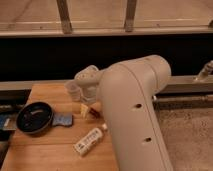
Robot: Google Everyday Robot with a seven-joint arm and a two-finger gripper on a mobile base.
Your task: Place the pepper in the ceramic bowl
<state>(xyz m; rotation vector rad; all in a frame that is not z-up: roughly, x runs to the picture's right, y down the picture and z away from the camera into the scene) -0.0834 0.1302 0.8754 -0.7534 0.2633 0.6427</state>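
The pepper (93,111), a small dark red piece, lies on the wooden table (45,155) just left of my arm. My gripper (84,107) hangs at the pepper, right beside or on it; contact is unclear. The ceramic bowl (34,118), round, dark and glossy, sits at the table's left side, well left of the gripper.
A small translucent cup (73,90) stands behind the gripper. A blue sponge (63,120) lies right of the bowl. A white bottle (90,141) lies on its side in front. My bulky white arm (135,115) covers the table's right side.
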